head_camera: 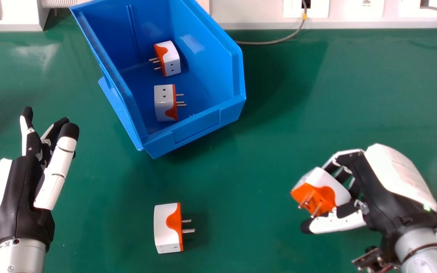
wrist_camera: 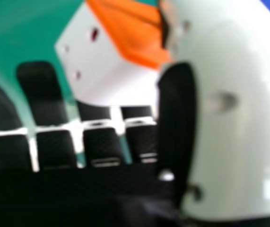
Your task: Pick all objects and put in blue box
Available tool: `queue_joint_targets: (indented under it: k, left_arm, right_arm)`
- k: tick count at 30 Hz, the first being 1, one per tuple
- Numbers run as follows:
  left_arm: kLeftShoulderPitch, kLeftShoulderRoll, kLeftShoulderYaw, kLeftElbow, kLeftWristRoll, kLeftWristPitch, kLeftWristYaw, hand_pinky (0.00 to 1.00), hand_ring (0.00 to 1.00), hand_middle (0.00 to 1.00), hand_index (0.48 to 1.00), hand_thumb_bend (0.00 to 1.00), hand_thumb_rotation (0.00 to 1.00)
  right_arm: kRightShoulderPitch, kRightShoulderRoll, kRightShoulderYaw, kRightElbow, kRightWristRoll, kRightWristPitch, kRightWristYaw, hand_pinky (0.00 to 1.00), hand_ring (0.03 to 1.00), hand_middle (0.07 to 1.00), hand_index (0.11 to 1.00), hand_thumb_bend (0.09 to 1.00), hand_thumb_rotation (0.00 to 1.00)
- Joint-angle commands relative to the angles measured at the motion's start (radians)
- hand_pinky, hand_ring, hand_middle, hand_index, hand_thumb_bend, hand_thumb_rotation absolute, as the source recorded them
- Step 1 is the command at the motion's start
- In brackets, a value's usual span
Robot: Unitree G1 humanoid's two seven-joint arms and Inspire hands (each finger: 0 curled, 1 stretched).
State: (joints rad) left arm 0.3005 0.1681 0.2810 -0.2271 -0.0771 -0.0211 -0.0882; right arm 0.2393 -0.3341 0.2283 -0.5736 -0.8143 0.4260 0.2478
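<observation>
The right hand (head_camera: 378, 189) is shut on a white and orange plug adapter (head_camera: 319, 191), held right of the blue box (head_camera: 195, 131) with its prongs facing the near side. In the right hand view, the adapter (wrist_camera: 106, 61) lies between the fingers and thumb of the right hand (wrist_camera: 177, 118). A second adapter (head_camera: 167, 229) rests on the table, prongs to the right, between the two hands. Inside the box are two more, one (head_camera: 171, 58) farther back and one (head_camera: 164, 102) nearer the front. The left hand (head_camera: 21, 189) is open at the left, touching nothing.
The box stands at an angle on the green table (head_camera: 264, 144). Behind it a white ledge (head_camera: 256, 15) with sockets runs along the table's far edge, and a grey cable (head_camera: 271, 41) lies on the table beside the box's back right.
</observation>
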Motion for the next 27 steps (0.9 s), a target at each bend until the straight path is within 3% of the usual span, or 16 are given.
queue_joint_targets:
  k: [1,7,14,27]
  left_arm:
    - [-0.014,0.010,-0.003,-0.016,0.008,-0.009,0.002,0.86,0.92,0.91,0.941,0.65,0.79]
    - [-0.015,0.006,-0.012,-0.012,0.018,-0.015,0.006,0.86,0.92,0.92,0.941,0.64,0.78]
    - [-0.023,0.010,-0.011,0.013,0.022,-0.031,0.006,0.87,0.93,0.92,0.944,0.63,0.78]
    - [-0.019,0.011,-0.019,0.014,0.031,-0.041,0.002,0.88,0.93,0.93,0.951,0.62,0.79]
  right_arm:
    - [-0.044,0.016,0.013,-0.025,-0.004,-0.049,-0.030,0.12,0.171,0.239,0.471,0.483,0.14]
    - [-0.145,0.083,0.044,0.000,0.028,-0.073,-0.021,0.05,0.107,0.179,0.470,0.483,0.14]
    - [-0.310,0.135,0.088,0.111,0.031,-0.094,-0.022,0.03,0.079,0.146,0.469,0.483,0.14]
    - [-0.606,0.198,0.144,0.403,0.045,-0.162,-0.082,0.04,0.088,0.160,0.469,0.483,0.14]
